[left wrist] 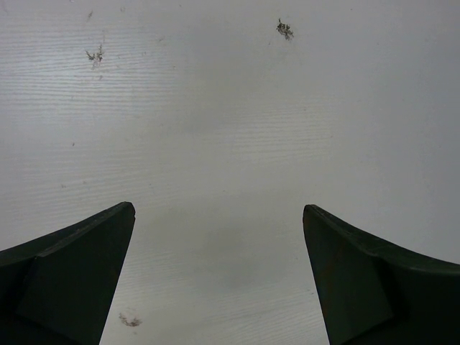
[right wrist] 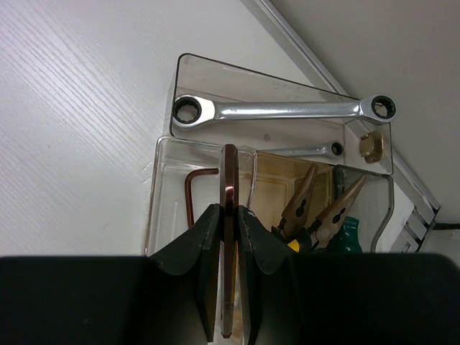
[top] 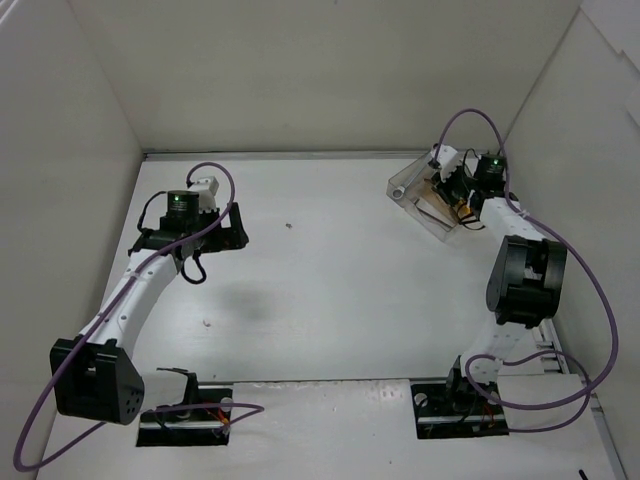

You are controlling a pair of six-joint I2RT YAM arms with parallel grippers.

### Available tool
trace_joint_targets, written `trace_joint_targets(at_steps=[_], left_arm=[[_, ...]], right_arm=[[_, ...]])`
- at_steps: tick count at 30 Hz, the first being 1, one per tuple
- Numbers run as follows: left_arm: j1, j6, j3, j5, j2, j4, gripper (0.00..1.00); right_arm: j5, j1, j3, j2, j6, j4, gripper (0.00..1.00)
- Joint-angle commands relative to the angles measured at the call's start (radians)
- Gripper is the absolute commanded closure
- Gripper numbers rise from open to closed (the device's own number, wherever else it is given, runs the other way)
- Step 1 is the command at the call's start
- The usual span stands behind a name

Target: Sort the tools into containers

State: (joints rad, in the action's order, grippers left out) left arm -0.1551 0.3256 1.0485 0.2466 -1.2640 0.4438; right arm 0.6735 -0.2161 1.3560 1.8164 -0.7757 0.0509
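Closest to us, the right gripper (right wrist: pixel 228 210) is pinched narrow on a thin brown-tinted metal tool, which we see edge-on between its fingers over the clear smoky box. We find the box at the far right of the table (top: pixel 330 290). Across its far angled wall lies a large silver ring wrench (right wrist: pixel 280 110). Inside we see a smaller wrench (right wrist: pixel 309 150), yellow-handled pliers (right wrist: pixel 316 205), a green-handled screwdriver (right wrist: pixel 350 231) and a dark hex key (right wrist: pixel 190 194). Well apart on the left, the left gripper (left wrist: pixel 219 208) hangs over bare tabletop, its fingers spread wide and holding nothing.
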Motion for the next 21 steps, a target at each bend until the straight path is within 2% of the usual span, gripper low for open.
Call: trace_joint_targets(at_steps=[1,21], left_arm=[[0.006,-0.005,0.016,0.014,0.006,-0.047,0.00],[0.006,-0.003,0.019,0.000,0.003,-0.031,0.00]], right_arm=[[0.006,-0.002,0.012,0.007,-0.034,-0.068,0.98],[0.037,0.001,-0.003,0.078,-0.046,-0.065,0.92]])
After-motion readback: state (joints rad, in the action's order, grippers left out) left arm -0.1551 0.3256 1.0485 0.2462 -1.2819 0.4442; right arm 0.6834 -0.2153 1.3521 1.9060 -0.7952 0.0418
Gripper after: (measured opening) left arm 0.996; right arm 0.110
